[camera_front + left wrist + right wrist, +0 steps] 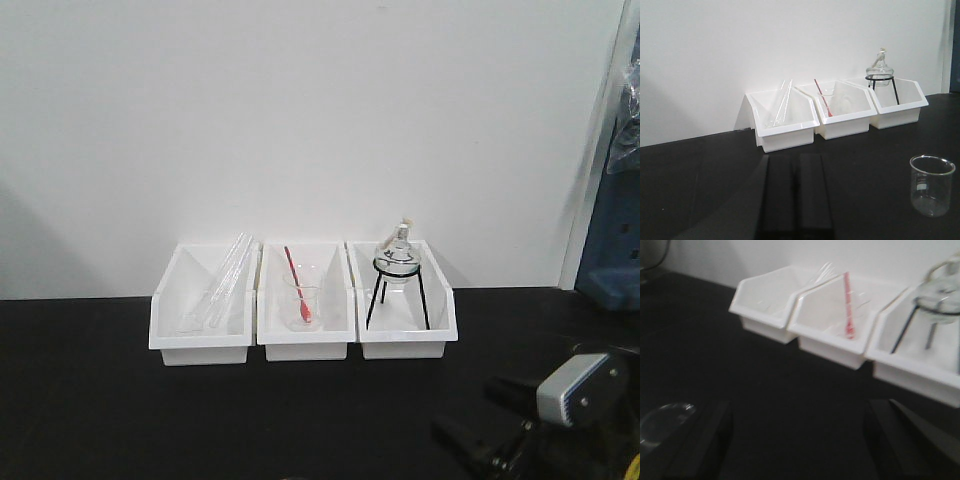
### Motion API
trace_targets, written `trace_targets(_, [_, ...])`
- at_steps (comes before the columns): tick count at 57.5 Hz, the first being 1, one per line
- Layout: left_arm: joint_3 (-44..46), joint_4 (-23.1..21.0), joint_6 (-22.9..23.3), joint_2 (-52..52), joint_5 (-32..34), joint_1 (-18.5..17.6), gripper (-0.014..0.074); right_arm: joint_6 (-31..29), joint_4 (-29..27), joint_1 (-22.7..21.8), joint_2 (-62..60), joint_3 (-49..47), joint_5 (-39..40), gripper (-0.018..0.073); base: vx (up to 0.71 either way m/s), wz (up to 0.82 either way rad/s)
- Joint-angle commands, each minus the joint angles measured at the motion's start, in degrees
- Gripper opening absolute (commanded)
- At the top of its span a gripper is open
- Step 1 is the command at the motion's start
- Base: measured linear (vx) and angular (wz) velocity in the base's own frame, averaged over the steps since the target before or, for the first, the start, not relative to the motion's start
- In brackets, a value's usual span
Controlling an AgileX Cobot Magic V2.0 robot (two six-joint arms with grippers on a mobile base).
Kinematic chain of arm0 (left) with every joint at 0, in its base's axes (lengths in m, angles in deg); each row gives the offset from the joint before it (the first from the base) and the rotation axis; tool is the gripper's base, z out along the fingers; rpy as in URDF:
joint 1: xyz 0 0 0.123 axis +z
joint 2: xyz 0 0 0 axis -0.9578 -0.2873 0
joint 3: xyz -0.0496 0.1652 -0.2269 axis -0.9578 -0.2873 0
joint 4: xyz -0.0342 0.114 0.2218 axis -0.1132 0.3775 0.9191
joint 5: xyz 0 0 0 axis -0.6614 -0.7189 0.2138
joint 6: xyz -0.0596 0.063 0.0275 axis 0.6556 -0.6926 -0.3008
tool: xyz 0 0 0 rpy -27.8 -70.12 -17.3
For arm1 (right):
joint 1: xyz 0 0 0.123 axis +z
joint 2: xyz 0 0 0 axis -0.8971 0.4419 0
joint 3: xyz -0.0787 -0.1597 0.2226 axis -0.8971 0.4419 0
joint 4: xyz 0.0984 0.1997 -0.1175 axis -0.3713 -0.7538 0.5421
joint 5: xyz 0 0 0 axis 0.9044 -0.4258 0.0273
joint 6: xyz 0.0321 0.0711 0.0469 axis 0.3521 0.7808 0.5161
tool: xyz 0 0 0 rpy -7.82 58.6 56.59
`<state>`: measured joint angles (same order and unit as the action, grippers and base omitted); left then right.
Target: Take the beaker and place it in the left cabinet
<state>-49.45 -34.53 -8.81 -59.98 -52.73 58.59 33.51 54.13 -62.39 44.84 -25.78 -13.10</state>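
The row of three white bins (305, 348) is viewed head-on, slightly from above, at middle distance in the front view; obliquely, from low over the black table (700, 170), in the left wrist view; nearer, tilted and blurred, in the right wrist view; the row is shared by all.

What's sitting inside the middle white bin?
A clear glass cup stands in the middle bin, with a red stick leaning in it. The bin's front wall covers the floor just behind it, so anything lying low there would not show.
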Motion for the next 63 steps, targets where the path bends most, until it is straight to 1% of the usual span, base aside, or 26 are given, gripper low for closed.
trace_targets(1, [-0.9, -0.4, 0.2, 1.0, 4.8, -0.2, 0.0001, 0.4, 2.2, 1.3, 4.4, -1.7, 10.9, 0.0572, 0.00, 0.00])
trace_targets(5, [-0.9, -0.4, 0.2, 1.0, 4.8, -0.2, 0.0001, -1.8, 1.4, 3.5, 9.4, -1.7, 13.7, 0.0572, 0.00, 0.00])
trace_targets(9, [-0.9, -0.4, 0.2, 1.0, 4.8, -0.2, 0.0001, -6.2, -0.2, 5.7, 13.2, -1.9, 14.8, 0.0572, 0.00, 0.00])
trace_targets(13, [-0.9, -0.4, 0.2, 1.0, 4.8, -0.2, 0.0001, -11.4, -3.2, 8.1, 16.6, -1.9, 16.0, 0.0572, 0.00, 0.00])
trace_targets(17, [-0.9, -0.4, 0.2, 1.0, 4.8, -0.2, 0.0001, -15.9, -7.3, 10.7, 19.3, -1.9, 17.2, 0.0572, 0.00, 0.00])
trace_targets(22, [-0.9, -0.4, 0.2, 1.0, 4.8, -0.2, 0.0001, -20.6, -14.3, 13.7, 22.1, -1.9, 18.7, 0.0572, 0.00, 0.00])
trace_targets(28, [-0.9, -0.4, 0.2, 1.0, 4.8, -0.2, 0.0001, -23.8, -21.2, 17.0, 25.1, -1.9, 21.0, 0.0572, 0.00, 0.00])
trace_targets(34, [-0.9, -0.4, 0.2, 1.0, 4.8, -0.2, 0.0001, -24.1, -24.3, 19.1, 27.4, -2.1, 23.5, 0.0572, 0.00, 0.00])
trace_targets(46, [-0.9, -0.4, 0.2, 1.0, 4.8, -0.2, 0.0001, -23.3, -24.2, 22.1, 32.2, -6.5, 23.7, 0.0572, 0.00, 0.00])
trace_targets(63, [-0.9, -0.4, 0.2, 1.0, 4.8, -0.2, 0.0001, -23.1, -24.4, 25.2, 35.9, -14.0, 23.6, 0.0572, 0.00, 0.00])
